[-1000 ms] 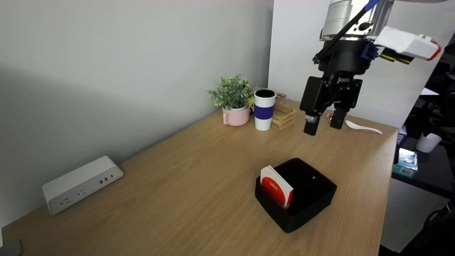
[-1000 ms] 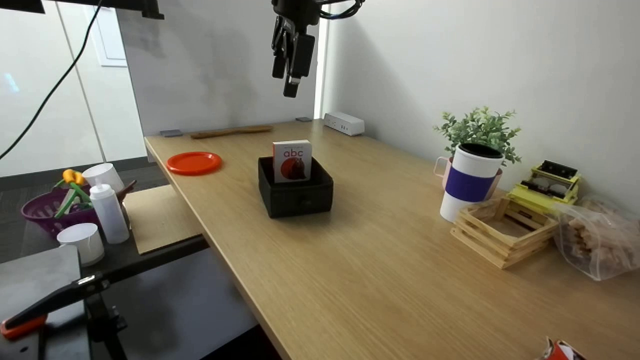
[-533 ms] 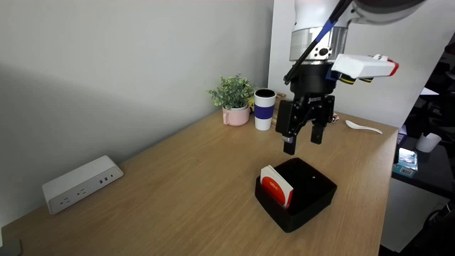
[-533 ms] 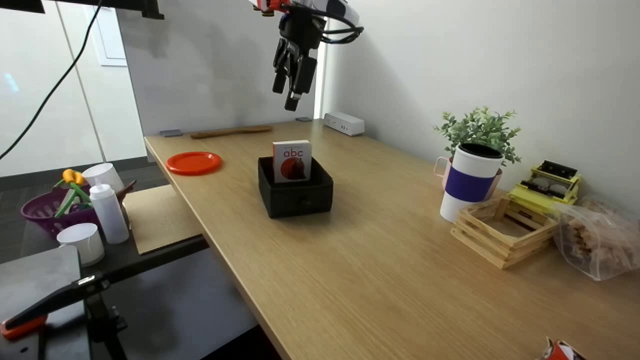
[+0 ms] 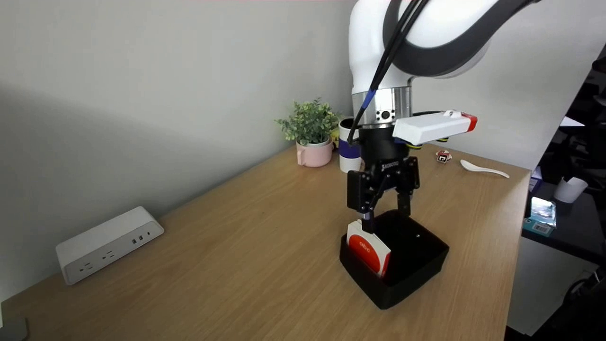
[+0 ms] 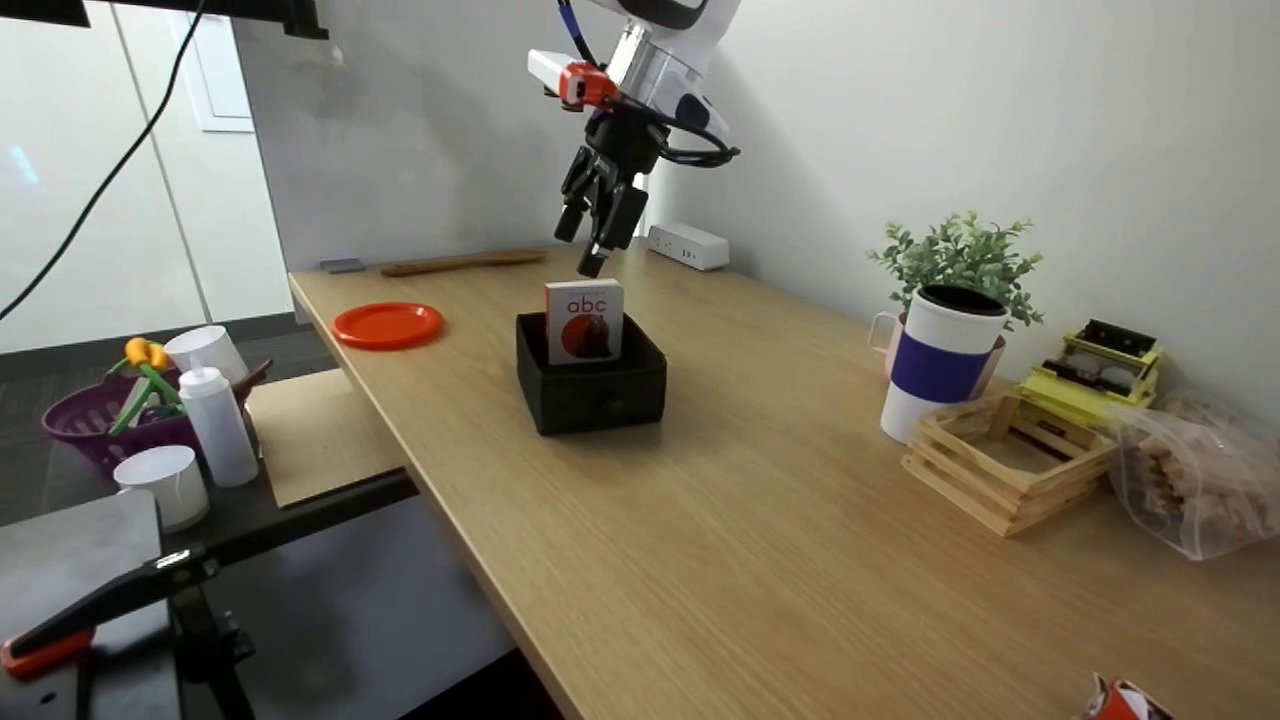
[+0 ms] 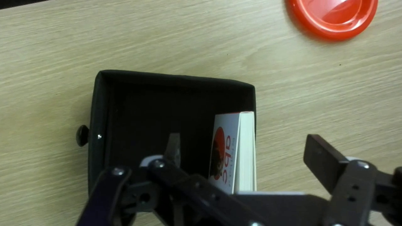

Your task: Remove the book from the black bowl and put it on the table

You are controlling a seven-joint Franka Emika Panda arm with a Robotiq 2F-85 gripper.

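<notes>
The book (image 5: 369, 249) stands on edge, leaning slightly against a wall inside the black bowl (image 5: 411, 282). Its white "abc" face shows in an exterior view (image 6: 585, 322) and in the wrist view (image 7: 226, 150). The bowl rests on the wood-grain table (image 5: 236, 237). My gripper (image 5: 386, 215) is open and empty, above the bowl and the book's top edge. In the wrist view the book lies between the spread fingers (image 7: 246, 146): one finger is over the bowl's inside, the other over the table beyond the wall. The book's lower part is hidden by the bowl and gripper.
A red plate (image 6: 388, 327) lies near the bowl, by the table edge. A white and blue cup (image 6: 940, 370), a potted plant (image 5: 310, 125) and a wooden crate (image 6: 1010, 465) stand along the wall. A white power strip (image 5: 111, 246) and spoon (image 5: 483, 169) lie on the table.
My gripper has come down and moved toward the book, from above the table behind the bowl to above the bowl. It stays open. The book and bowl have not moved.
</notes>
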